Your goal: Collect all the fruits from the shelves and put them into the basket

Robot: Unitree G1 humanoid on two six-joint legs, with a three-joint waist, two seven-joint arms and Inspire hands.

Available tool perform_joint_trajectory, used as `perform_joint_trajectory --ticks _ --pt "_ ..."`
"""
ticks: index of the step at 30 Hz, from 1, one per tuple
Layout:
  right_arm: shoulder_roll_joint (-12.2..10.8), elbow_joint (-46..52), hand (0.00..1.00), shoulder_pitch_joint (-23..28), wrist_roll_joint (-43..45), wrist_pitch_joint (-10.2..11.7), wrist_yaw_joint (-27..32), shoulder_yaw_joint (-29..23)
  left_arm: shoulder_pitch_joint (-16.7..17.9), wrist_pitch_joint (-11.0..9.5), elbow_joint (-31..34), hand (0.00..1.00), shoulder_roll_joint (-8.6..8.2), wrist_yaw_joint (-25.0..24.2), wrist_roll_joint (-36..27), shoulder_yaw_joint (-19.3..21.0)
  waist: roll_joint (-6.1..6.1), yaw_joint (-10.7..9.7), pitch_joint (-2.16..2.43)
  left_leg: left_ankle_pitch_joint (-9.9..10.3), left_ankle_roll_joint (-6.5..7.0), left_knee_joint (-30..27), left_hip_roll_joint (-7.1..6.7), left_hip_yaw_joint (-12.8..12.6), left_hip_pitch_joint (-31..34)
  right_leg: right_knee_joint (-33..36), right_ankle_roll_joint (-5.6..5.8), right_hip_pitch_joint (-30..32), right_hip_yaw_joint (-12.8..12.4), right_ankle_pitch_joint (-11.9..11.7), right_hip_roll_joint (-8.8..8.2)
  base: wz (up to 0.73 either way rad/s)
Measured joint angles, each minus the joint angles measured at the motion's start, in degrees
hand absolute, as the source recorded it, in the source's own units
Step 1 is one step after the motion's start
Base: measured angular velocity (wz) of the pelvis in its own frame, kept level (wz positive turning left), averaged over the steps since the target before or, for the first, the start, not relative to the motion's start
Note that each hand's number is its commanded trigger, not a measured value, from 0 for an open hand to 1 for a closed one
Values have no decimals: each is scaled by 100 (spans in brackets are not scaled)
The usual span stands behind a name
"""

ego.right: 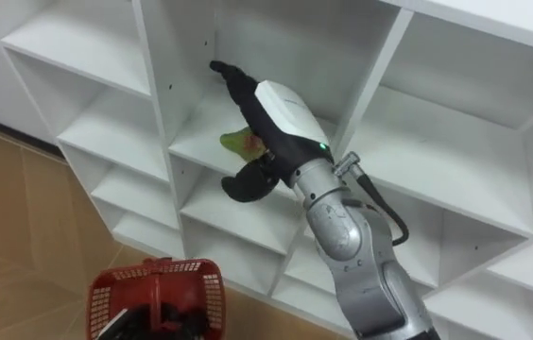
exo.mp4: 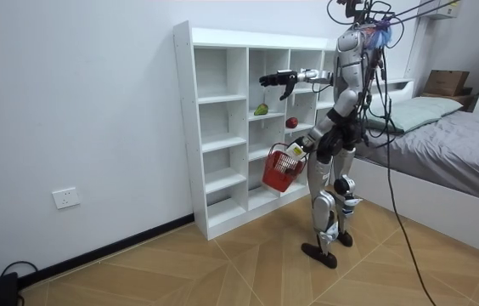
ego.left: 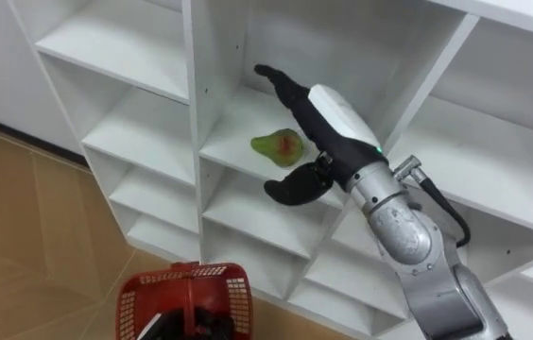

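Note:
A green fruit with a red blush [ego.left: 279, 146] lies on a middle shelf of the white closet [ego.left: 191, 94]. My right hand [ego.left: 328, 123] is open and reaches into that compartment, its fingers stretched above and past the fruit and its thumb spread low by the shelf's front edge. The hand covers the fruit's right side. A red basket [ego.left: 186, 297] hangs low in front of the closet, and my left hand [exo.mp4: 295, 150] is shut on its handle. In the room view I stand facing the closet with the right arm raised [exo.mp4: 278, 81].
A red fruit [exo.mp4: 291, 122] sits on a shelf one column towards the room view's right, a little lower. A bed [exo.mp4: 452, 144] stands behind me at the room view's right. Wooden floor [ego.left: 21, 246] lies to my left.

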State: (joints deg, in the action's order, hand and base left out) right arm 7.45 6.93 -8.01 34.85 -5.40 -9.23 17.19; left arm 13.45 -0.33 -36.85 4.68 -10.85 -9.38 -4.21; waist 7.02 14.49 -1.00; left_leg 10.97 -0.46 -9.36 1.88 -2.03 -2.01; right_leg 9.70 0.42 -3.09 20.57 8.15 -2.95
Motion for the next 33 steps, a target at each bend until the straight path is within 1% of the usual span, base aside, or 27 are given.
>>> perform_joint_trajectory --ticks 4,7,9,10,12,13,21,26,28,33 --pt "42 -387 0 -84 121 -5 106 -71 12 -1 5 100 33 0 -1 31 74 2 11 -19 -6 -2 -3 60 39 0 0 3 48 0 1 9" --pt "78 -1042 0 -366 129 -4 277 -109 18 -1 14 100 34 0 -4 145 158 12 -21 -36 -7 -35 -7 72 39 -1 0 2 56 0 -2 1" --pt "79 -1225 0 -448 126 -3 377 -111 26 -1 55 100 39 0 -3 177 186 9 -30 -36 -7 -33 -8 80 45 -2 0 4 73 0 -4 0" --pt "78 -1309 0 -476 126 -3 445 -111 38 -1 76 100 46 0 -2 179 198 9 -25 -36 -7 -29 -8 86 46 -2 0 4 78 0 -4 0" --pt "82 -1351 0 -495 123 8 526 -117 60 -1 91 100 48 0 -2 182 205 12 -24 -36 -7 -26 -9 94 48 -2 0 3 91 0 -5 2" --pt "83 -1468 0 -537 115 64 594 -116 64 -1 94 100 49 0 -1 183 206 11 -24 -36 -7 -29 -9 94 46 -2 0 0 95 0 -5 0" --pt "101 -1822 0 -607 86 110 799 -92 166 5 228 100 76 -2 7 184 212 17 -25 -44 5 -44 -31 124 37 -8 7 -6 135 4 -32 0" --pt "104 -1959 0 -663 -48 111 954 -89 315 24 426 100 76 -3 7 224 206 28 -30 -48 12 -44 -50 190 53 -10 10 -20 150 6 -49 3" --pt "117 -1969 0 -663 -88 111 995 -90 337 24 439 100 78 -4 7 229 187 26 -43 -48 12 -35 -53 231 59 -10 12 -41 169 7 -47 7" --pt "119 -1972 0 -663 -92 111 1002 -89 393 24 511 100 83 -4 5 230 190 29 -40 -48 12 -31 -53 251 46 -10 21 -71 197 13 -45 3"
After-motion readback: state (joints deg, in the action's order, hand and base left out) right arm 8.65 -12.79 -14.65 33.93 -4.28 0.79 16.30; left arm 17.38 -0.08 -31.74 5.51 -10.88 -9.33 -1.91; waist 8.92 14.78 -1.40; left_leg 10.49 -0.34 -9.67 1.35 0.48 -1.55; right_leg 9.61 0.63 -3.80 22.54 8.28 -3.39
